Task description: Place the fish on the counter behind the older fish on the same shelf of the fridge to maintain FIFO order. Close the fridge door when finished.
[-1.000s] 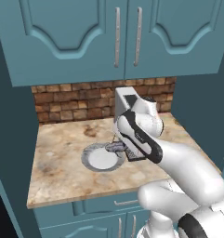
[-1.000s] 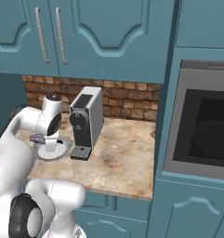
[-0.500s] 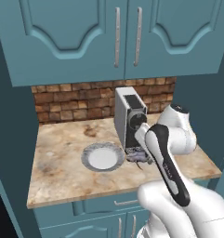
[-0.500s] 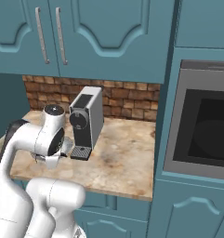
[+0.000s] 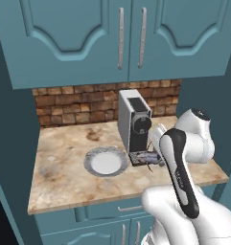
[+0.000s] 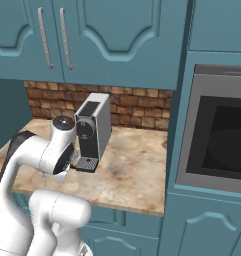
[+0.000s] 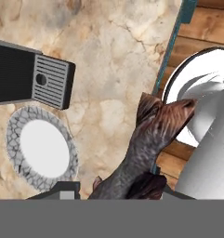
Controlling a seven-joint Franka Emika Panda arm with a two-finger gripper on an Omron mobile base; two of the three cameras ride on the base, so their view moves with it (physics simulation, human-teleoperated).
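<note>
**Fish lifted clear of the plate, arm swinging right**

Nearest the base, the pincer [image 7: 127,186] is clamped on the fish [image 7: 148,139], whose grey, dark-marked body is running up from between the fingertips in the hand view, tail fanned at the top. In the left base view the fish [image 5: 148,157] is hanging above the near right part of the desk [image 5: 64,167], just in front of the coffee machine [image 5: 134,125].

A second ago the hand was low over the plate [image 5: 106,161]; it has since risen and swung right, leaving the plate bare at the desk's middle. So the pickup looks done, and the carry toward the fridge is likely beginning; the placing and door closing are not yet done.

Farther back, the coffee machine is standing against the brick backsplash [image 5: 69,107], with teal wall cabinets [image 5: 88,38] above. On the far right of the right base view, a built-in oven [image 6: 219,135] is sitting in the tall cabinet.

No brand, label or writing can be read on anything here.
</note>
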